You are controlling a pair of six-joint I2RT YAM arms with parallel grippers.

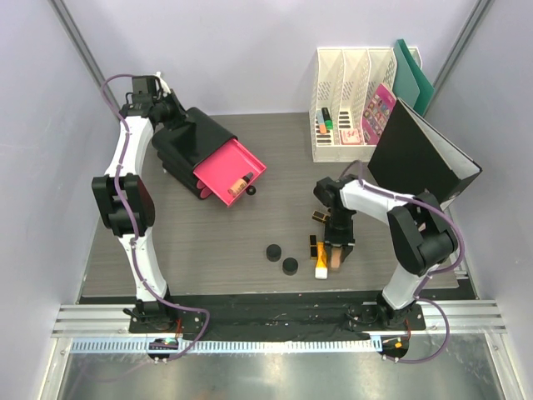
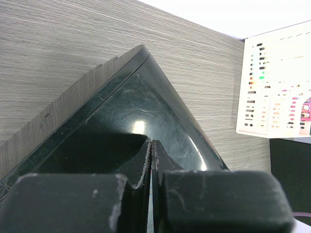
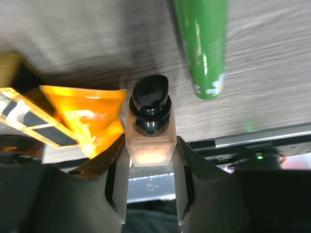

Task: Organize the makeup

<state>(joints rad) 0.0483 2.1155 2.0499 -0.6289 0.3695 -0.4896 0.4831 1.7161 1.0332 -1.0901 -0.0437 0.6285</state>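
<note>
Right gripper closed around the peach bottle

Grey wood-grain table under two black round compacts, black drawer box, white file rack.

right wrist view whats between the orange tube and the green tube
A black-capped peach bottle, held in the right tool, lies between the orange tube and green tube, seen in the right wrist view.
</note>
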